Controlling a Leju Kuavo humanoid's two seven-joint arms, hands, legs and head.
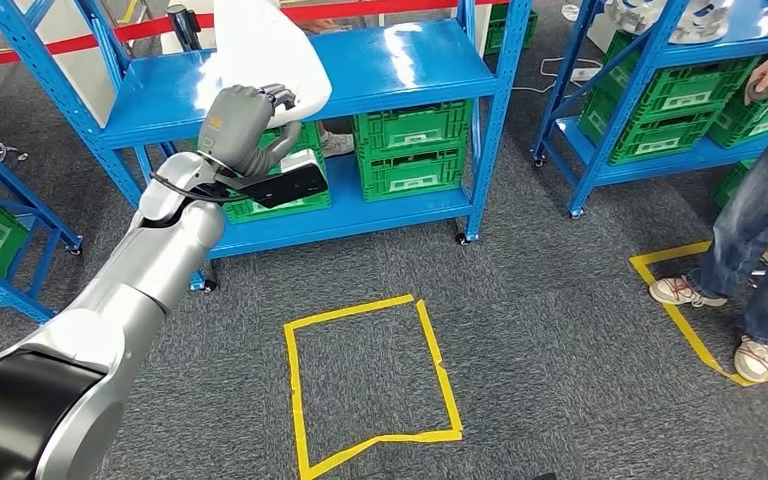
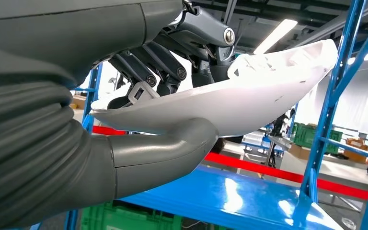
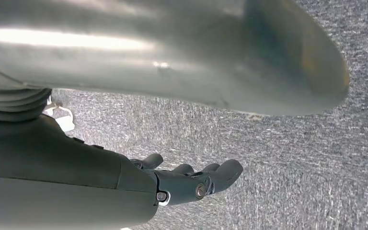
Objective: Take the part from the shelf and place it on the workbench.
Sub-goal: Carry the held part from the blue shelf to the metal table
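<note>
Dark fingers (image 2: pixel 146 64) press down on the upper face of a white, curved moulded plastic part (image 2: pixel 249 103) while the thick grey thumb (image 2: pixel 172 143) cups it from beneath, so the left hand (image 1: pixel 245 118) has the piece clamped between them. The grip sits near one end of the shell, which leaves its long pointed body jutting out beyond the hand (a hold that probably lets the shell swing as the arm moves). In the head view the part (image 1: pixel 265 45) is held just above the glossy top board of the blue steel shelf (image 1: pixel 400 70), apparently lifted off it and not resting there; the wrist view shows open air between shell and board. The silver left arm (image 1: pixel 150 260) reaches up and forward from the lower left to meet it.

The right hand (image 3: pixel 191 179) hangs over grey carpet, its fingers gently curled and holding nothing.

Green plastic crates (image 1: pixel 412 150) fill the shelf's lower tier. On the carpet in front, yellow tape marks out a rough square (image 1: pixel 370 380). At the right edge a person in jeans and white trainers (image 1: pixel 750 250) stands at a second blue rack, one hand on a crate.

Desks are visible only in the background beyond the shelf, so the carry and the set-down appear to lie ahead.
</note>
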